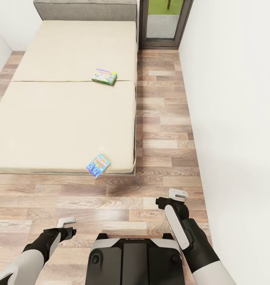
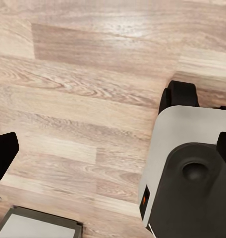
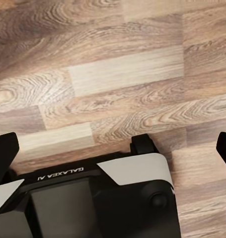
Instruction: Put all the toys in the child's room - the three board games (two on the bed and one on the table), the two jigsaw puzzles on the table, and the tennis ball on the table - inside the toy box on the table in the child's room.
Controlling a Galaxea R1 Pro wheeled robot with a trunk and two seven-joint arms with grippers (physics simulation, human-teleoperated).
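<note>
The left gripper (image 1: 67, 225) hangs low over the wood-plank floor (image 1: 162, 130) beside the robot's base (image 1: 135, 259), its fingers spread and nothing between them; in the left wrist view the dark fingertips stand wide apart at the frame's edges with only floor and base between. The right gripper (image 1: 172, 198) is likewise released and empty, held a little farther forward over the floor, and the right wrist view confirms the wide gap. Beyond the grippers lies the bed (image 1: 63, 118), its foot edge facing the robot. Two board games rest on the beige mattress: a blue-and-multicolour board game box (image 1: 98, 165) near the foot edge, close to the bed's right-hand corner, and a green-edged board game box (image 1: 104, 76) farther up, near the seam in the mattress and the right side. Their printed titles are too small to read. Neither box is touched. The toy box and the table are out of frame, so their contents cannot be assessed. Judged from this, both bed games remain to be collected and carried; the nearer box appears the likely first pick, though still out of reach.
</note>
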